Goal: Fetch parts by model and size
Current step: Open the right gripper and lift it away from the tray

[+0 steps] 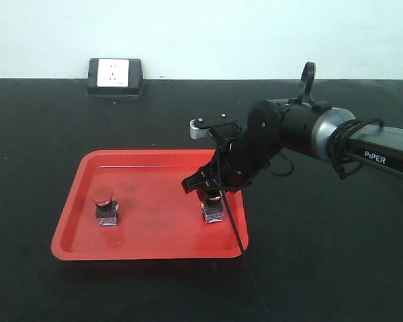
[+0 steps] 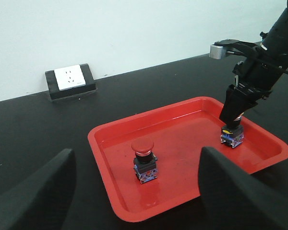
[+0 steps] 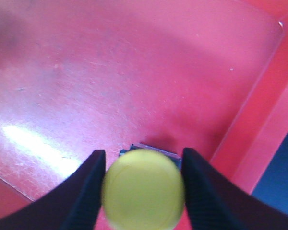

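Note:
Two parts stand in a red tray [image 1: 154,236] [image 2: 182,125] [image 3: 134,72]. The red mushroom-cap switch [image 1: 105,203] [image 2: 144,161] sits upright at the tray's left, untouched. The yellow switch [image 1: 213,210] [image 2: 232,135] [image 3: 143,189] stands on the tray floor near its right wall. My right gripper [image 1: 212,193] [image 2: 233,118] [image 3: 143,154] reaches down over it, and its black fingers [image 3: 89,191] press both sides of the yellow cap. My left gripper [image 2: 134,191] hovers open in front of the tray's near left corner, holding nothing. It is outside the front view.
A white wall socket on a black block [image 1: 115,75] [image 2: 70,80] sits at the back of the black table [image 1: 322,255]. The right arm [image 1: 322,134] and its hanging cable [image 1: 236,235] cross the tray's right edge.

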